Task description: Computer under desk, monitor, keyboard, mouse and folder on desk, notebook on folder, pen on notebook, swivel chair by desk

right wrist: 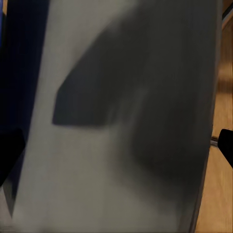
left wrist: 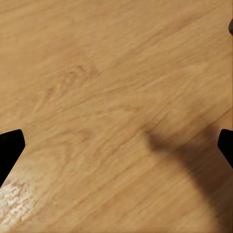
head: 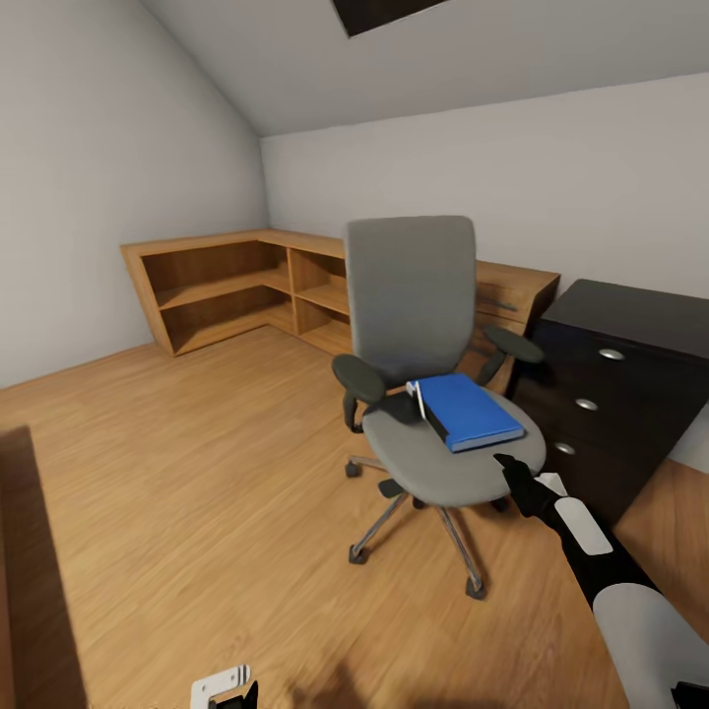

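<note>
Wood floor (head: pixel 197 473) bears the swivel chair (head: pixel 423 325), folder (head: pixel 468 409) on its seat.

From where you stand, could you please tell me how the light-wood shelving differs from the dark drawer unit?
The light-wood shelving is open, with bare shelves showing; the dark drawer unit is closed, its drawer fronts carrying round silver knobs. The shelving is pale brown and runs long and low around the corner, while the drawer unit is near-black and compact, beside the swivel chair. Both stand on the wooden floor against the wall.
</note>
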Available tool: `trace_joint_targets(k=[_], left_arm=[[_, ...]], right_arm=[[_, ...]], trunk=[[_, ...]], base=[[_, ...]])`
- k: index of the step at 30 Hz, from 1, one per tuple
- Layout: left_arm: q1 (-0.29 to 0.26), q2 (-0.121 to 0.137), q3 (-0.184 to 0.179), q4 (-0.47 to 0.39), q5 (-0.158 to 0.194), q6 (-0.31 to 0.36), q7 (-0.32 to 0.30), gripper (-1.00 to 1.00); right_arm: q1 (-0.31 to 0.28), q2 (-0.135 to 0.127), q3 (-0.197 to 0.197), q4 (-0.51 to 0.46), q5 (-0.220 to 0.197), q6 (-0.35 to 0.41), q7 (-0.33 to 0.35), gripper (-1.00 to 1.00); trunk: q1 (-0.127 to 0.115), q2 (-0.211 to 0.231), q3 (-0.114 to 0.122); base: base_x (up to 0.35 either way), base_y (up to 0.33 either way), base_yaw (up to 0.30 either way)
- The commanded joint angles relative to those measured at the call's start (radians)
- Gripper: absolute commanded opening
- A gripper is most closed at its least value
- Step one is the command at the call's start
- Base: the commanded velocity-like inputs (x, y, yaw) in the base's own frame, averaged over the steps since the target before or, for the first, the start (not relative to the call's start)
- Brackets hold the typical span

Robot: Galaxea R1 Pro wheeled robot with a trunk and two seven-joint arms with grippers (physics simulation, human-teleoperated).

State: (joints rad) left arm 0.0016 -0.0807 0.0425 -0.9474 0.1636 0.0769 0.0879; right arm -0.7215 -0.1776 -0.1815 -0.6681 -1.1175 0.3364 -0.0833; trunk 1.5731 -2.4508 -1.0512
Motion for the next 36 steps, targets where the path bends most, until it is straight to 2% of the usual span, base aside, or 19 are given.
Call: trace_joint_targets(k=[1,17,21,36], left_arm=[[0.000,-0.001,0.000,-0.002,0.010,0.006,0.002,1.00],[0.000,-0.001,0.000,-0.002,0.010,0.005,0.001,1.00],[0.000,-0.001,0.000,-0.002,0.010,0.005,0.001,1.00],[0.000,-0.001,0.001,-0.002,0.010,0.006,0.001,1.00]], right_arm=[[0.001,0.000,0.002,0.013,-0.010,0.006,-0.009,1.00],[0.001,0.000,0.002,0.013,-0.010,0.006,-0.007,1.00],[0.001,0.000,0.002,0.013,-0.010,0.006,-0.007,1.00],[0.001,0.000,0.002,0.013,-0.010,0.006,0.000,1.00]], trunk=[[0.000,0.000,-0.001],[0.000,0.000,-0.001],[0.000,0.000,-0.001],[0.000,0.000,-0.005]], base=[[0.000,0.000,0.164],[0.033,0.000,0.131],[0.225,0.000,0.039],[0.055,0.000,0.043]])
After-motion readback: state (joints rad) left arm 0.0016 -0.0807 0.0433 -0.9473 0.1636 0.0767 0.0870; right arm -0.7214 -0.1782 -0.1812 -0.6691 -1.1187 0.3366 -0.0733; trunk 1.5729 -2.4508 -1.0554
